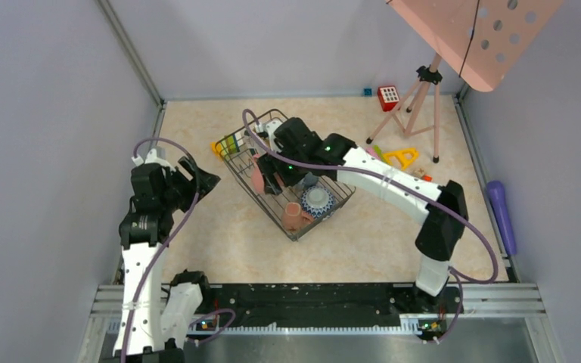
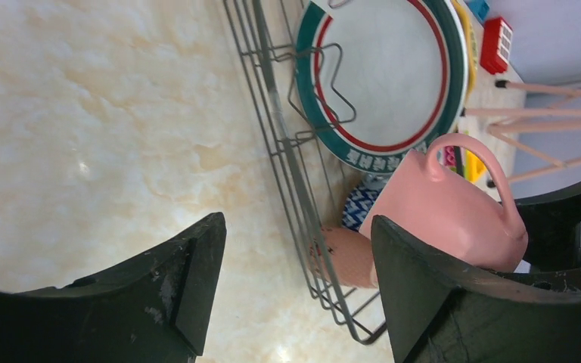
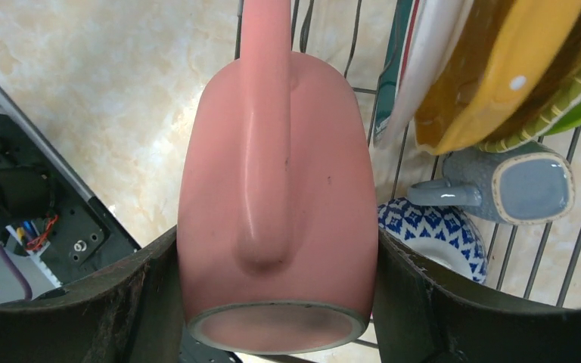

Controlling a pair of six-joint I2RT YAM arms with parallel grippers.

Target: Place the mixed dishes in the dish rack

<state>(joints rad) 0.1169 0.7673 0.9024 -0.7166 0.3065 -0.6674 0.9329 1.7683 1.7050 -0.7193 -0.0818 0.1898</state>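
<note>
Left gripper [image 1: 203, 180] hung over the marbled beige table [image 1: 219, 242] near its left edge, fingers wide apart, holding nothing. Dark wire dish rack [image 1: 296, 233] sat diagonally mid-table. Right gripper [image 3: 274, 257] over the rack's left rim, fingers pressed against both sides of a pink ceramic mug [image 3: 272, 174]. White plate with green-red rim [image 2: 393, 68] stood upright in the slots.

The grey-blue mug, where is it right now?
In the right wrist view the grey-blue mug sits at the right, inside the dark wire dish rack, below the yellow-orange dotted plate and beside the blue-white patterned bowl.
</note>
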